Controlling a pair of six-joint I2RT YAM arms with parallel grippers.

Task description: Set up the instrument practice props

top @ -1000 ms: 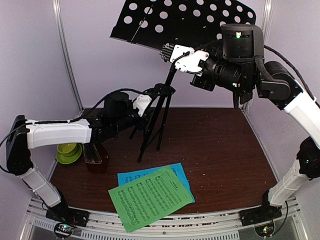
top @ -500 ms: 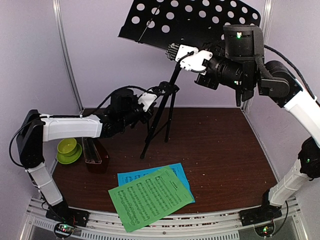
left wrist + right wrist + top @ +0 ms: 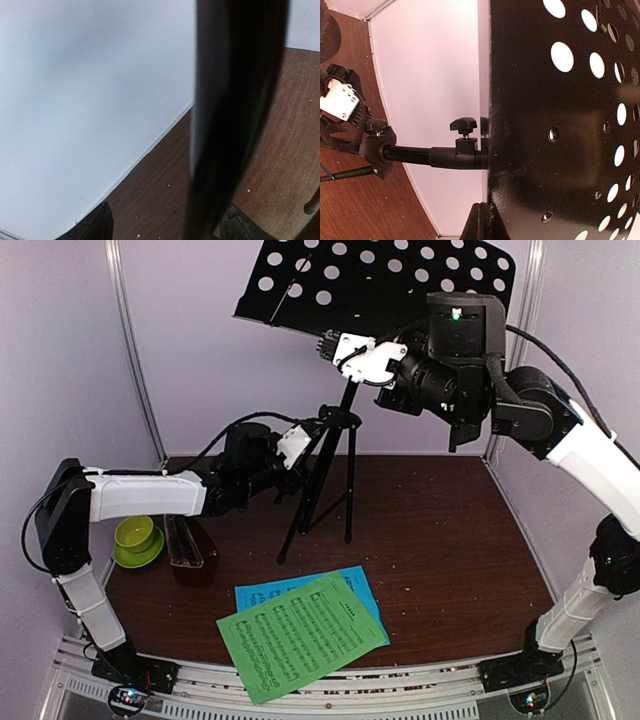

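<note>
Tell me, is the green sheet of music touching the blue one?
Touching. The top view shows the green sheet lying overlapped on the blue sheet.

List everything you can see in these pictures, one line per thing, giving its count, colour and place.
music stand: one, black, perforated desk, tripod at the back middle of the table
green sheet of music: one, green, front of the table, lying over the blue one
blue sheet of music: one, blue, partly under the green sheet
metronome: one, dark red-brown with a clear cover, left side of the table
cup and saucer: one set, lime green, far left, beside the metronome
table: one, dark brown
left gripper: one, open, jaws either side of the stand's pole
right gripper: one, shut on the stand's desk edge
</note>
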